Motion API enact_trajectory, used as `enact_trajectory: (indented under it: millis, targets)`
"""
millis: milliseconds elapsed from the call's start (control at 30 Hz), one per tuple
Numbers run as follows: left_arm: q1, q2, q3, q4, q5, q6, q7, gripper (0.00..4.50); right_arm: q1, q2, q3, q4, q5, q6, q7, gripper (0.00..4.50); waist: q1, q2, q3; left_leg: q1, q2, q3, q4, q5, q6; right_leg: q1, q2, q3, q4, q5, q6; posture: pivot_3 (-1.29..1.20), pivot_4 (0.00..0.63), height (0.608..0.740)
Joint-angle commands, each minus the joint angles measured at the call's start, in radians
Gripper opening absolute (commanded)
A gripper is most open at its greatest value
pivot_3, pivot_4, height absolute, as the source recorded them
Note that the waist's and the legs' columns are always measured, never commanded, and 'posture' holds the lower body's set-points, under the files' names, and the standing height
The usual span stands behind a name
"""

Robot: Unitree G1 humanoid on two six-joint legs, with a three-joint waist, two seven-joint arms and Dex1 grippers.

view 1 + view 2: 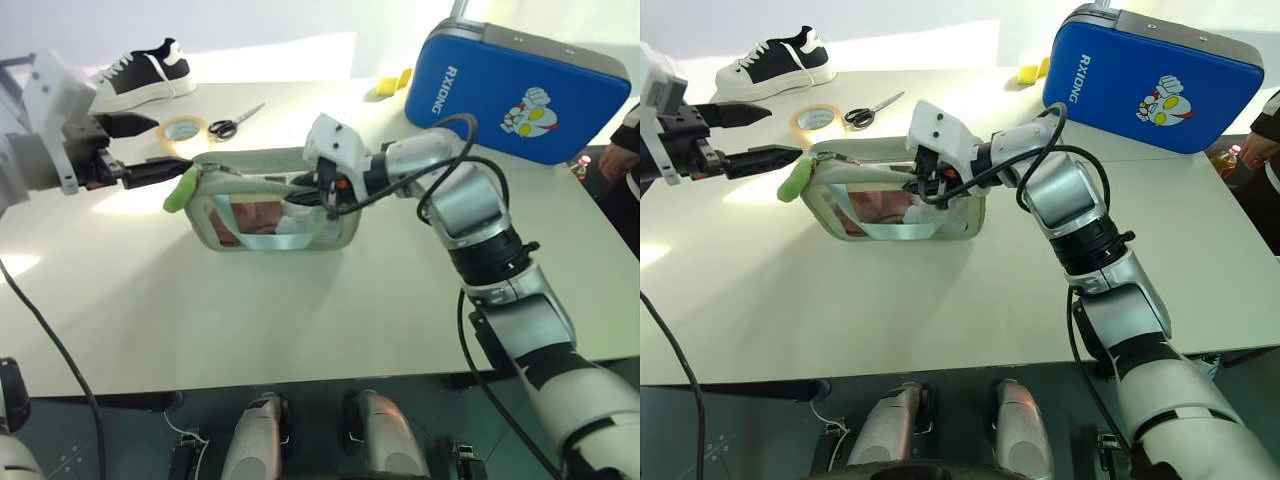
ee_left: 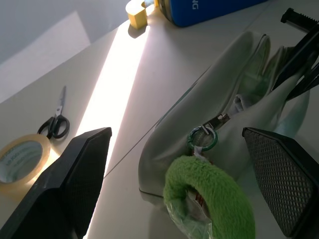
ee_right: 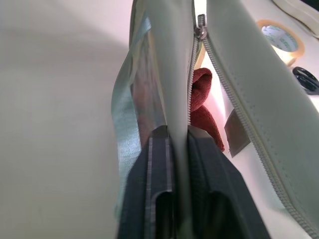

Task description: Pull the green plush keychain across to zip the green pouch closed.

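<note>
Right fingers (image 3: 179,149) pinch green pouch (image 3: 249,99) rim.

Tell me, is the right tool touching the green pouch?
Touching: the right wrist view shows the right tool pinching the green pouch edge.

A: Green pouch (image 1: 902,205) upright mid-table, green plush keychain (image 1: 795,180) dangling off its left end. Left gripper (image 1: 758,135) spread open just beside it.

B: Right gripper (image 1: 923,183) down at the pouch's top edge, fingers hidden. Tape roll (image 1: 814,118), scissors (image 1: 869,109), sneaker (image 1: 775,64), blue case (image 1: 1150,78) behind.
</note>
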Motion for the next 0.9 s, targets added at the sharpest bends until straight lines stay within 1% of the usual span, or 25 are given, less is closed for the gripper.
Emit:
enact_trajectory:
  millis: [33,67,133,200,267,367,433,567,600,667,800,900]
  targets:
    - [-0.025,0.009,0.004,0.011,0.013,-0.034,-0.007,4.5,-0.06,0.012,-0.061,-0.013,0.012,0.015,-0.077,2.48,0.001,0.0,0.0,0.0,0.0,0.0,0.0,0.0,0.0,0.0,0.0,0.0,0.0,0.0,0.0,0.0,0.15,0.74]
    - [-0.028,0.008,0.002,0.016,0.015,-0.037,-0.008,4.5,-0.07,0.001,-0.07,-0.014,0.019,0.017,-0.077,2.97,0.001,0.0,0.0,0.0,0.0,0.0,0.0,0.0,0.0,0.0,0.0,0.0,0.0,0.0,0.0,0.0,0.15,0.74]
    - [-0.032,0.009,0.003,0.026,0.017,-0.042,-0.01,4.5,-0.082,-0.039,-0.093,-0.025,0.041,0.025,-0.055,2.97,0.005,0.0,0.0,-0.001,0.0,0.0,0.0,0.0,0.0,-0.001,0.0,0.0,0.0,0.0,0.0,0.0,0.15,0.74]
    - [-0.015,0.021,0.012,0.023,0.018,-0.042,-0.016,4.5,-0.074,-0.112,-0.093,-0.047,0.041,0.003,-0.017,2.97,0.009,0.0,0.0,-0.001,-0.001,0.0,0.0,0.0,0.0,-0.001,-0.001,0.0,0.0,0.0,0.0,0.0,0.15,0.74]
    - [0.011,0.036,0.022,0.018,0.027,-0.048,-0.02,4.5,-0.045,-0.19,-0.082,-0.076,0.048,-0.018,0.037,2.97,0.01,-0.001,0.0,-0.001,-0.002,0.0,0.0,-0.001,0.001,0.0,-0.001,0.0,-0.001,0.0,0.0,0.0,0.15,0.74]
    - [0.044,0.05,0.034,0.014,0.036,-0.056,-0.019,4.5,0.017,-0.265,-0.063,-0.115,0.069,-0.03,0.095,2.97,0.004,-0.001,-0.001,-0.001,-0.002,0.0,0.0,-0.001,0.002,0.0,-0.002,0.0,-0.003,0.0,0.0,0.0,0.15,0.74]
    - [0.063,0.051,0.042,-0.007,0.026,-0.042,-0.014,4.5,0.064,-0.283,-0.046,-0.141,0.074,-0.038,0.113,2.97,-0.001,-0.001,0.0,-0.001,-0.001,0.0,0.0,-0.001,0.002,0.0,-0.001,0.0,-0.002,0.0,0.0,0.0,0.15,0.74]
    - [0.112,0.058,0.041,-0.051,0.032,-0.042,-0.015,4.5,0.088,-0.255,-0.032,-0.124,0.062,-0.049,0.083,2.97,-0.004,0.0,0.0,-0.001,0.0,0.001,0.0,0.0,0.001,-0.002,-0.001,0.001,0.0,0.0,0.0,0.0,0.15,0.74]
    - [0.118,0.059,0.042,-0.053,0.034,-0.043,-0.013,4.5,0.085,-0.248,-0.031,-0.114,0.06,-0.051,0.077,2.74,-0.003,0.0,0.0,-0.001,0.0,0.002,0.0,0.0,0.0,-0.003,-0.001,0.001,0.001,0.0,0.0,0.0,0.15,0.74]
    - [0.131,0.062,0.046,-0.06,0.035,-0.044,-0.011,4.5,0.082,-0.24,-0.033,-0.1,0.058,-0.056,0.071,2.06,0.001,0.0,0.0,-0.001,0.0,0.002,0.0,0.0,0.0,-0.003,-0.001,0.001,0.001,0.0,0.0,0.0,0.15,0.74]
    - [0.169,0.076,0.063,-0.072,0.035,-0.042,-0.009,4.5,0.08,-0.231,-0.035,-0.084,0.056,-0.069,0.059,0.05,0.004,0.0,0.0,-0.001,0.0,0.002,0.0,0.0,0.0,-0.003,-0.001,0.001,0.0,0.0,0.0,0.0,0.15,0.74]
    - [0.208,0.079,0.062,-0.087,0.04,-0.051,-0.008,4.5,0.083,-0.231,-0.03,-0.086,0.052,-0.078,0.055,0.05,0.004,-0.001,0.0,-0.001,0.0,0.002,0.0,0.0,0.0,-0.003,-0.001,0.001,0.0,0.0,0.0,0.0,0.15,0.74]
